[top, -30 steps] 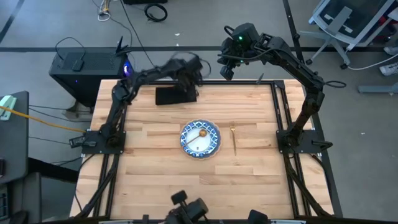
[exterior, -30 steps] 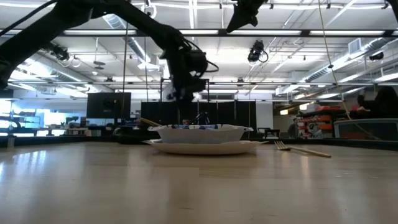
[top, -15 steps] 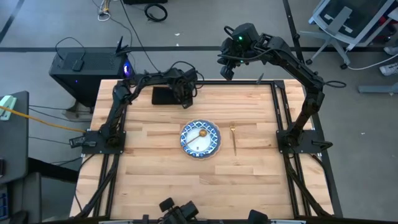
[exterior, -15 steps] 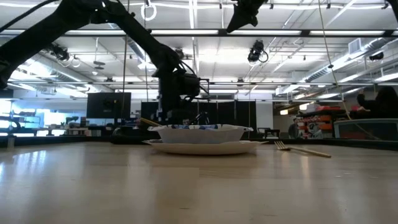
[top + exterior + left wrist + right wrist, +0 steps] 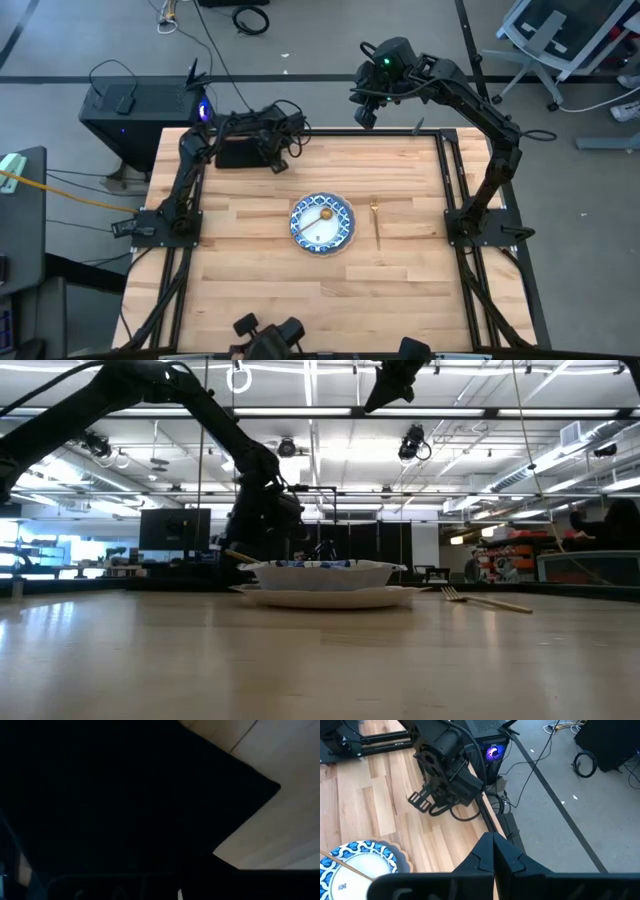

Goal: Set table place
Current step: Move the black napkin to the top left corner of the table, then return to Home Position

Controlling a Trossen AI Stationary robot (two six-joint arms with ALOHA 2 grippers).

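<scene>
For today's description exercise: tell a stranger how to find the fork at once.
Start at the wooden table, then find the blue patterned dish in its middle. The fork lies just beside it, toward the right arm: thin, gold, bare on the wood, unlike the spoon resting in the dish.

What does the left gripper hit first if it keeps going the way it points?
Probably the black napkin: it fills the left wrist view, right ahead of the left gripper at the table's far edge. Depth unclear.

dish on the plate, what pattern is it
Blue and white, with a scalloped patterned rim; the dish shows best in the high view.
</scene>
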